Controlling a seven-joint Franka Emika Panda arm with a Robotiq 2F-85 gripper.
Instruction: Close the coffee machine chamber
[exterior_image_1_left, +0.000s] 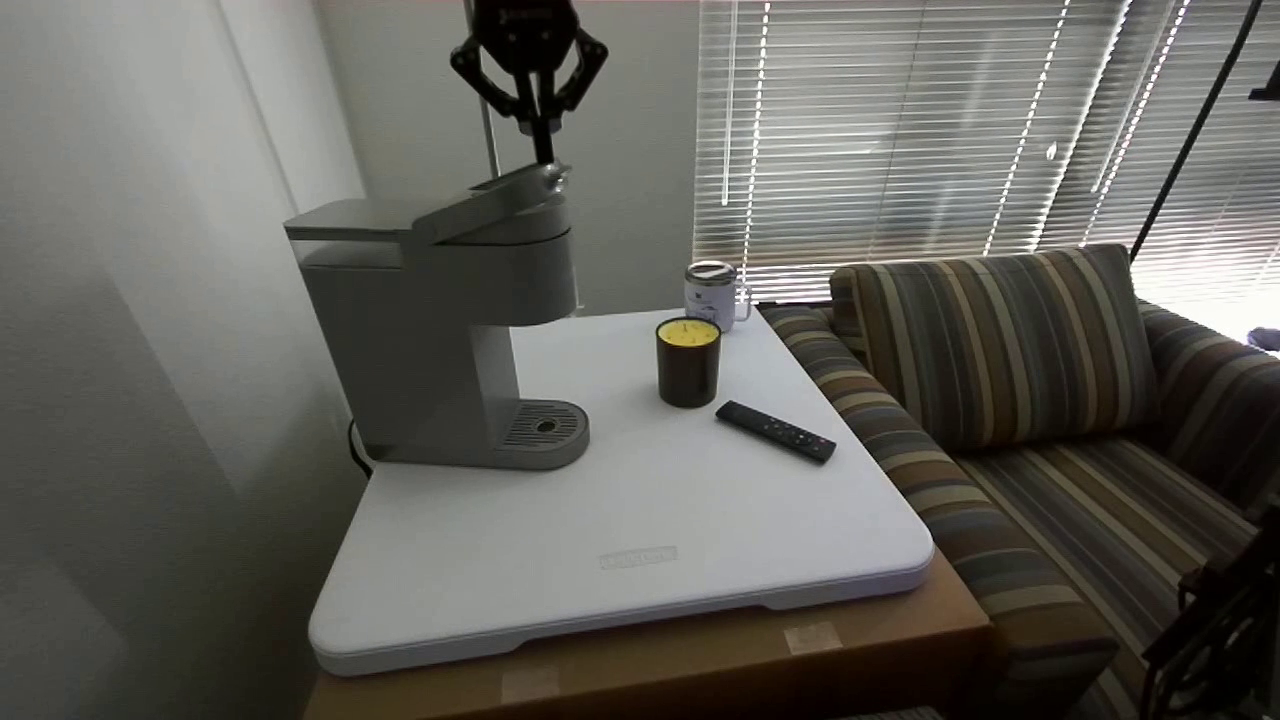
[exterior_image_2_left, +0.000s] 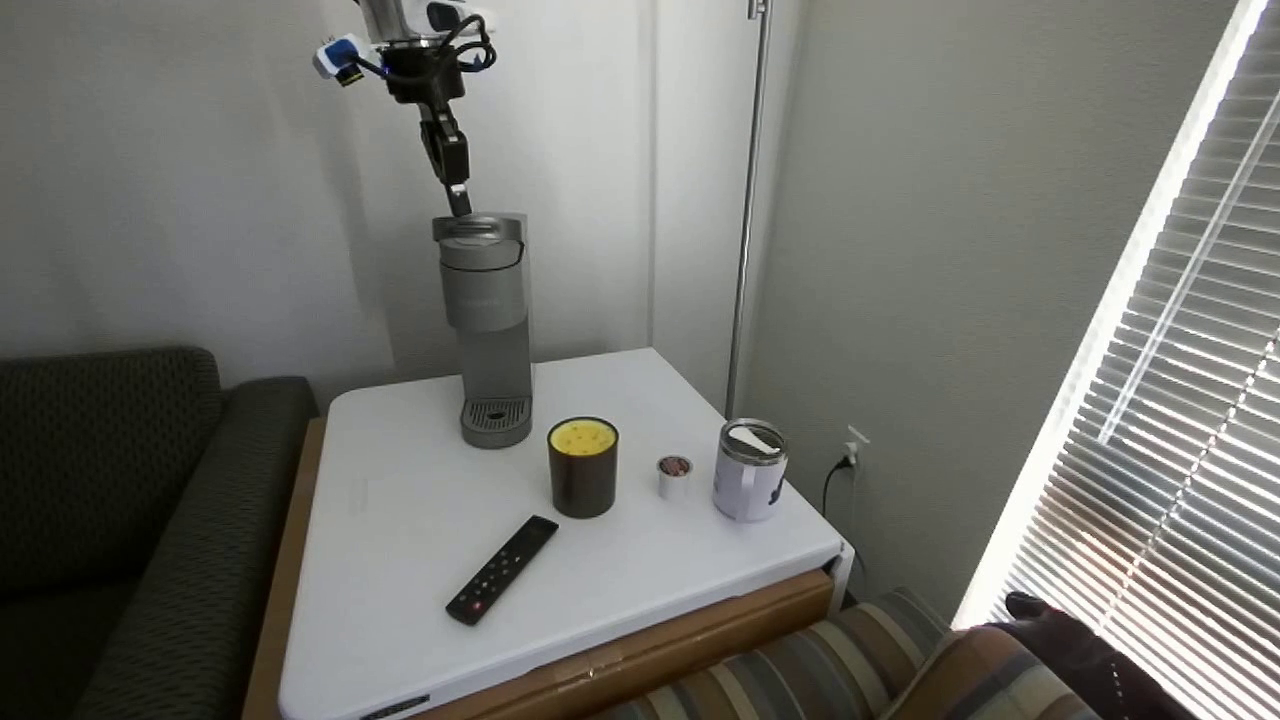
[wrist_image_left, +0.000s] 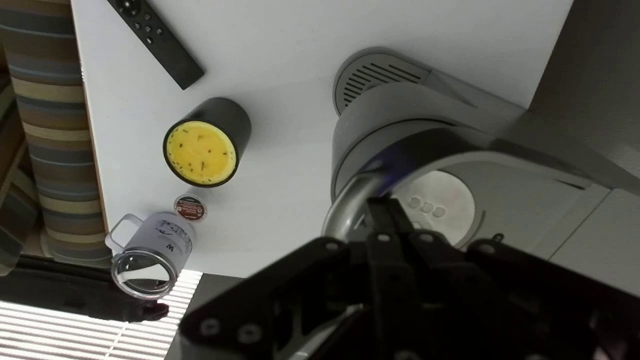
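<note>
The coffee machine (exterior_image_1_left: 420, 350) stands upright on the bench (exterior_image_1_left: 740, 530), and all the work is at its top. The chamber (exterior_image_1_left: 510, 280) is the round head overhanging the front of the machine. Its lid (exterior_image_1_left: 485, 208) lies low over the head but slopes upward from its rear end toward the front of the machine, and closing has not yet begun.

The fingers (exterior_image_1_left: 543, 145) are together with nothing between them, pointing down at the front end of the lid, above the machine's head. In both exterior views their tips meet the lid's outline; whether they press on it or hang just above it cannot be told.

What is left, as far as can be judged, is a downward push at that front end until the lid settles onto the machine's head. The inside of the chamber is hidden, so what it holds is unknown.

The candle (exterior_image_2_left: 583, 475), remote (exterior_image_2_left: 502, 570), coffee pod (exterior_image_2_left: 674, 480) and mug (exterior_image_2_left: 748, 480) all rest off the machine's front, apart from it; none seems likely to hinder the push.
</note>
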